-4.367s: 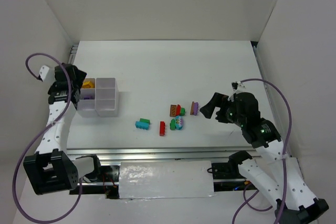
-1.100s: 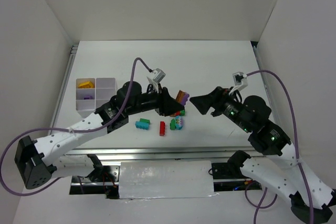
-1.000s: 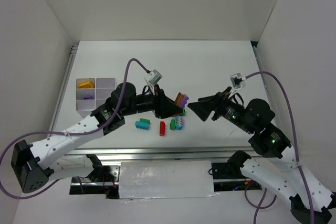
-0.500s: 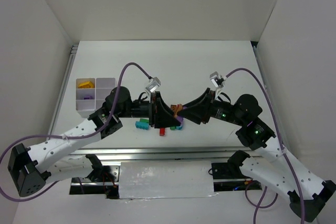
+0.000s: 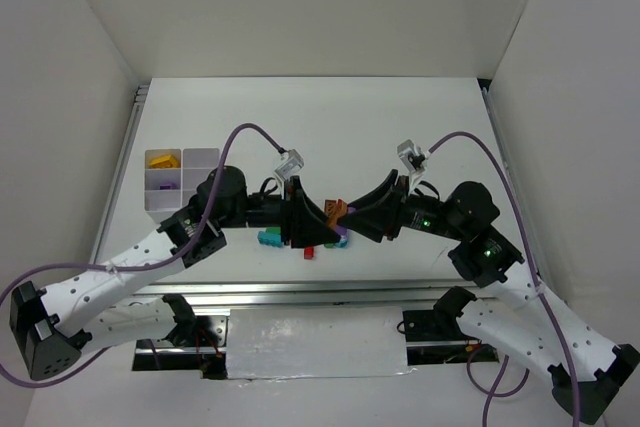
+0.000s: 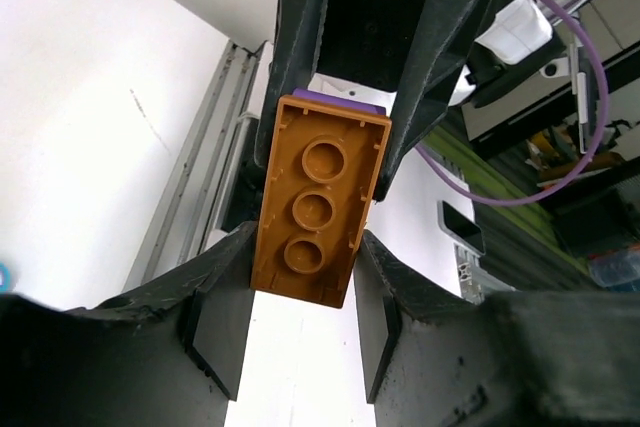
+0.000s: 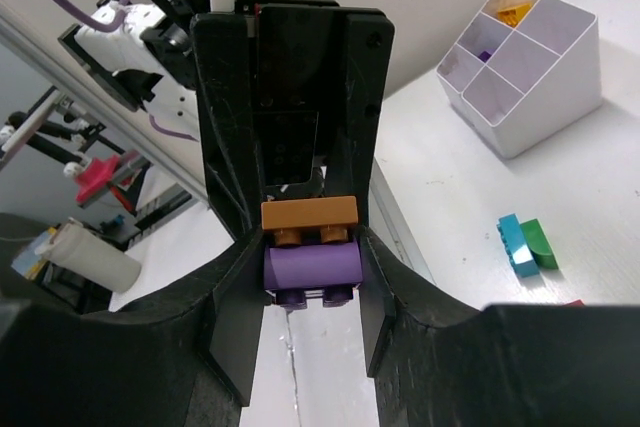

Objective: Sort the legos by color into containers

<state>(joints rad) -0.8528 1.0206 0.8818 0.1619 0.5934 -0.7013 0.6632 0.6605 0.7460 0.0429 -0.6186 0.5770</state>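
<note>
Legos at the centre: an orange-brown brick and a purple brick are pressed together as a stack, held clear of the counter above its near middle. The orange-brown brick is oblong, and its hollow underside shows three round tubes in a row. The purple brick is shorter with rounded edges. The left tool is clamped on the orange-brown brick. The right tool is clenched on the purple brick, facing the left tool tip to tip. Below them on the counter lie a teal brick touching a green brick, and a red brick. The white tray stands well apart on the left. It holds a yellow piece in its far left compartment and a purple piece in the middle left one.
</note>
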